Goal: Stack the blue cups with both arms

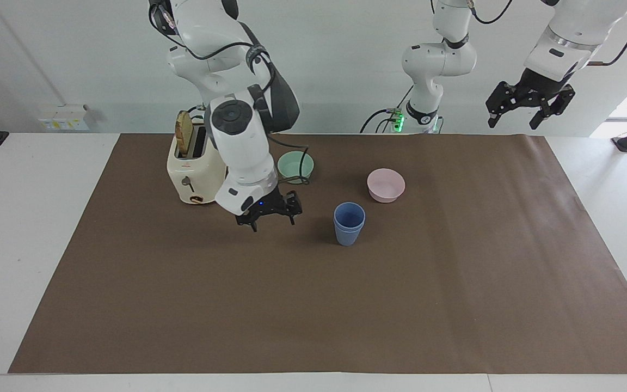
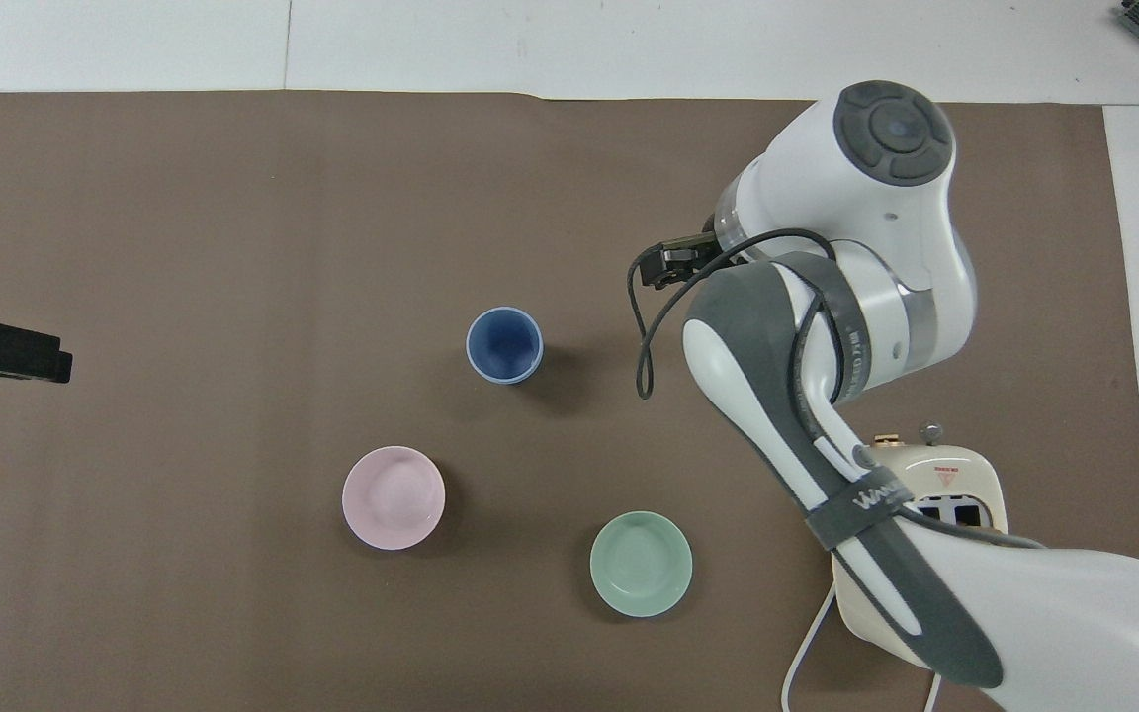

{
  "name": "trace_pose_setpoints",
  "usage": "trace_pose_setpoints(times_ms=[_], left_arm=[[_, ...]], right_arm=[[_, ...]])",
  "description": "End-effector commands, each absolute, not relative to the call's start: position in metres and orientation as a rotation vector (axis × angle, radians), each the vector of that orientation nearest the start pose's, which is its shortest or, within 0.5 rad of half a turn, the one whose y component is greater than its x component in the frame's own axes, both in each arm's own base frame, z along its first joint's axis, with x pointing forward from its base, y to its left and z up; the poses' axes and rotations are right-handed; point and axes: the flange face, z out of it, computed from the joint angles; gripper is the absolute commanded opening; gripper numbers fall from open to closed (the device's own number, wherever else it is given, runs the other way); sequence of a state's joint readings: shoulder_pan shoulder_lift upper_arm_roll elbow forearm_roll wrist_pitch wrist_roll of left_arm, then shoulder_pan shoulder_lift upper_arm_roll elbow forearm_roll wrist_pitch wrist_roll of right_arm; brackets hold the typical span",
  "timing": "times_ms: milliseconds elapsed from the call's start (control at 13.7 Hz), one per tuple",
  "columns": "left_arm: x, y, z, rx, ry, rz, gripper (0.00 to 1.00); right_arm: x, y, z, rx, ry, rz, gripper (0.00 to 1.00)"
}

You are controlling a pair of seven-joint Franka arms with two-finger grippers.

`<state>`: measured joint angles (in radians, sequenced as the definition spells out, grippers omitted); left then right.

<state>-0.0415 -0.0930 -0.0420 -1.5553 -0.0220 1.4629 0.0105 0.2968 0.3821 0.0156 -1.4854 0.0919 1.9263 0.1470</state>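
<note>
The right gripper (image 1: 267, 216) hangs open and empty over bare mat. The left gripper (image 1: 528, 106) waits open, raised. The blue cups (image 1: 349, 223) stand nested, upright.

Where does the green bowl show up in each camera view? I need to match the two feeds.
Facing view: green bowl sits upper centre, partly covered by the right arm, nearer the robots than the stacked blue cups.
Overhead view: green bowl sits low, a little toward the right arm's end.
Shared landmark: the pink bowl, beside it toward the left arm's end.
</note>
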Motion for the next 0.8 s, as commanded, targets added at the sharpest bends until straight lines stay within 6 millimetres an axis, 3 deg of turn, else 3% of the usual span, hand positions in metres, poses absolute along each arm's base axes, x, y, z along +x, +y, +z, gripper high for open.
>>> trace_pose_setpoints(times_ms=[0,364,728], left_arm=[[0.507,-0.044,0.675,-3.147,0.147,0.005,1.00],[0.507,-0.044,0.675,-3.147,0.147,0.005,1.00],[0.507,-0.044,0.675,-3.148,0.147,0.006,1.00]], right_arm=[[0.641,0.166,0.492,-3.061,-0.233,-0.039,1.00],[0.630,0.074,0.542,-3.076,-0.148,-0.037,1.00],[0.611,0.006,0.579,-3.141,0.000,-0.053,1.00]])
